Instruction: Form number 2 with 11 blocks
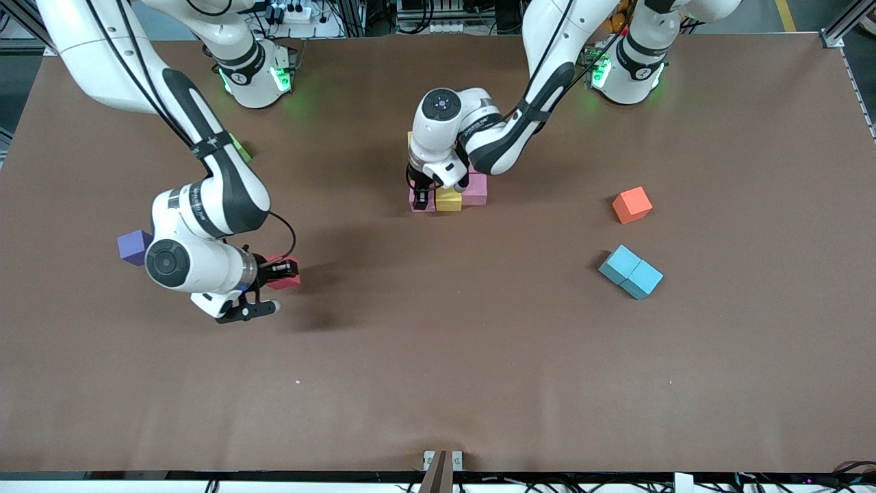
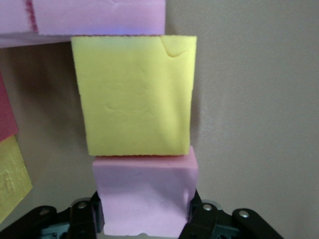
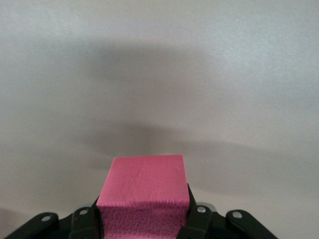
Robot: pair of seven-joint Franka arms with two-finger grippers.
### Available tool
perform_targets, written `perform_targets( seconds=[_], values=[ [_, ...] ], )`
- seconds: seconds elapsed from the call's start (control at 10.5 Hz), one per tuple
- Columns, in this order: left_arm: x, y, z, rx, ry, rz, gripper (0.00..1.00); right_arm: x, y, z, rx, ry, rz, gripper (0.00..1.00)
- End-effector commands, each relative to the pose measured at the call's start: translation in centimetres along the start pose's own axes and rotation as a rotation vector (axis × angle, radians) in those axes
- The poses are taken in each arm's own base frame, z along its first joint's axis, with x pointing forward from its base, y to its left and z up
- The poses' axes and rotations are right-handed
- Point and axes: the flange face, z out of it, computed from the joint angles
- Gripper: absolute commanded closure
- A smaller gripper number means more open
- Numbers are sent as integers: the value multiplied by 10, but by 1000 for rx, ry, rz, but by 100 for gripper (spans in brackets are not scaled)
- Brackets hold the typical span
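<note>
Most of the cluster at mid-table is hidden under the left arm's wrist, so the shape so far can't be read: only the row nearest the front camera shows, a pink block (image 1: 422,198) at the right arm's end, a yellow block (image 1: 449,199) touching it in the middle, and another pink block (image 1: 475,190) at the left arm's end, plus a sliver of yellow (image 1: 410,140) poking out at the edge nearest the robot bases. Left wrist view adds a red edge (image 2: 7,112) and another yellow edge (image 2: 12,177), both cut off by the frame. Left gripper (image 1: 423,197) is down at that front row, clamped on the end pink block, fingers (image 2: 85,219) on two of its flanks, block flush against the yellow one. Right gripper (image 1: 277,269) is raised at the right arm's end of the table, fingers closed on a red block (image 1: 285,271); that block is held clear of the tabletop. Purple block (image 1: 134,246) is half covered by the right arm's wrist. A green cube (image 1: 240,148) peeks out from under the right arm's forearm, mostly hidden. Loose toward the left arm's end: orange block (image 1: 632,205), and nearer the front camera two light blue blocks (image 1: 630,272) touching side by side.
</note>
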Motion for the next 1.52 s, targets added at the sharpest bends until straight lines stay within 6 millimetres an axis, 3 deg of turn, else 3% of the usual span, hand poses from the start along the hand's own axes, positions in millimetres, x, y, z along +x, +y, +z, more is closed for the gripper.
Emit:
perform_targets(
  seconds=[0.0, 0.19, 0.38, 0.57, 0.76, 0.95, 1.23, 1.33, 1.42],
  values=[
    [-3, 0, 4, -9, -1, 27, 76, -2, 1, -11, -10, 10, 11, 85],
    [-2, 2, 4, -9, -1, 24, 65, -2, 0, -10, -12, 10, 8, 85],
    [-3, 4, 0, -14, -3, 37, 0, -2, -5, -10, -12, 10, 3, 85],
    [-6, 6, -10, -23, -11, 52, 0, -2, -11, -8, -11, 11, -2, 85],
    [-16, 9, -36, -52, -42, 60, 0, -1, -19, -10, -13, 17, -14, 85],
    [-33, 10, -86, -97, -100, 64, 0, -1, -36, -9, -24, 19, -11, 85],
    [-36, 8, -134, -124, -61, 146, 0, 0, -43, -10, -22, 26, -5, 85],
    [-31, 14, -154, -150, -62, 185, 0, -1, -52, -9, -27, 27, 5, 85],
    [-23, 32, -172, -181, -68, 219, 0, -2, -64, -9, -32, 31, 9, 85]
  ],
)
